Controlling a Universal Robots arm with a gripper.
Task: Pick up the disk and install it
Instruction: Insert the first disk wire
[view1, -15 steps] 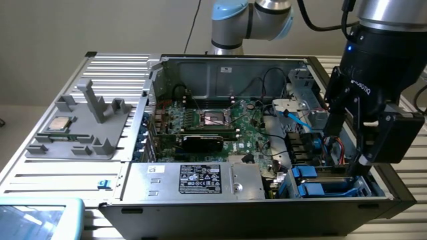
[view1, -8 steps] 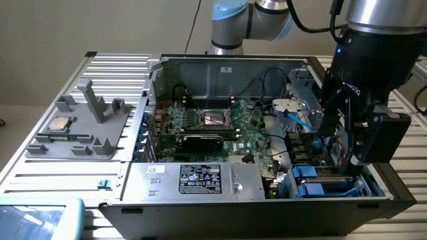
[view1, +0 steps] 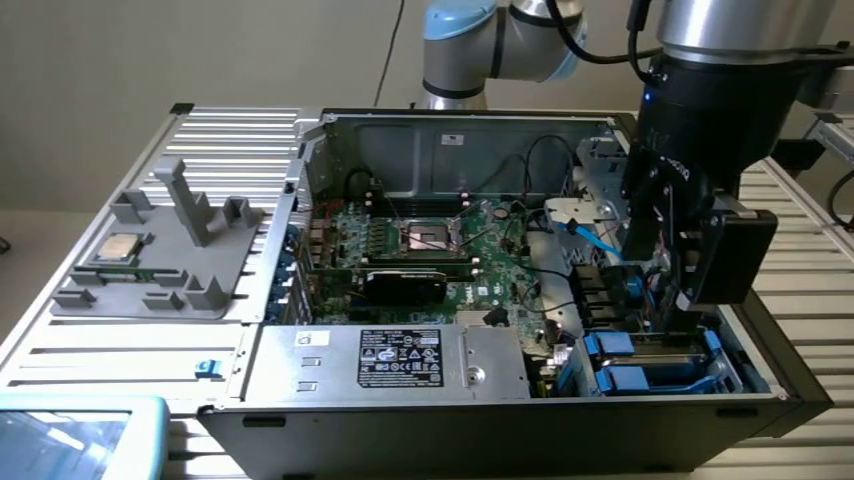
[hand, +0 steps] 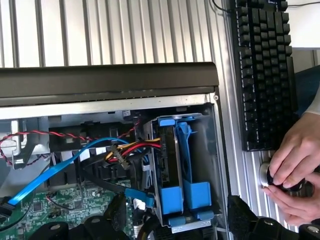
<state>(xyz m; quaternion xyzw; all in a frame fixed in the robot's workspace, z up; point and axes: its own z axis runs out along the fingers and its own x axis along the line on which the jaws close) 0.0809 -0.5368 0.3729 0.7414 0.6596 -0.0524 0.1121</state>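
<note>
The disk (hand: 167, 160) stands edge-on in the drive cage (hand: 214, 150) at the corner of the open computer case, its blue carrier front (hand: 171, 199) facing me. A second blue-fronted carrier (hand: 198, 194) sits in the slot beside it. In the exterior view the two blue fronts (view1: 627, 346) lie stacked at the case's right front corner. My gripper (hand: 180, 220) hovers just above the cage, open, one black finger (hand: 116, 214) on each side, holding nothing. The exterior view has the gripper (view1: 674, 300) low over the cage on its right.
Blue, red and yellow cables (hand: 125, 147) run beside the cage over the motherboard (view1: 427, 250). A grey fixture (view1: 167, 260) with a small processor chip (view1: 123, 247) sits left of the case. A keyboard (hand: 265, 75) and a person's hands (hand: 295, 165) lie outside the case wall.
</note>
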